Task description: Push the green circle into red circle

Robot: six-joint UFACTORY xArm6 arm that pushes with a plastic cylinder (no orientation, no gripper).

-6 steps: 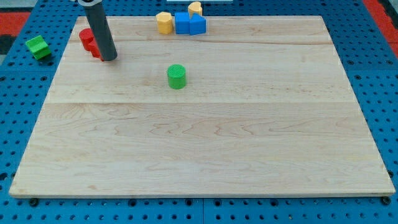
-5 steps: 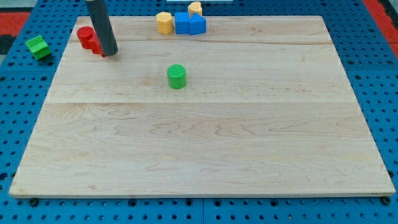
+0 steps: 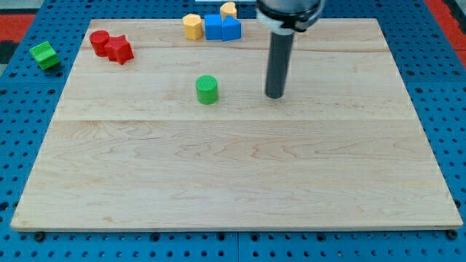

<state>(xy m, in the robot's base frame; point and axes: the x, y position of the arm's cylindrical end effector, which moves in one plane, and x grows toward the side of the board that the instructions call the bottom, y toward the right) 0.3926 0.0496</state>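
The green circle stands upright on the desk, in the top half and a bit left of the middle. Nothing touches it. My tip is down at the desk on the view's right of the green circle, near it but apart, at about the same height in the view. The arm has no end effector to open or close, only the dark rod that goes straight up from my tip.

The red circle sits near the top left corner of the desk, well apart from the green circle. A second red block is right beside it on the view's right, and the two look like they touch; I cannot tell its shape for sure.

At the top edge of the desk, a yellow block sits beside two blue blocks pressed together. Another yellow block peeks out behind them.

A green block lies off the desk, past its left edge, on the blue board with holes.
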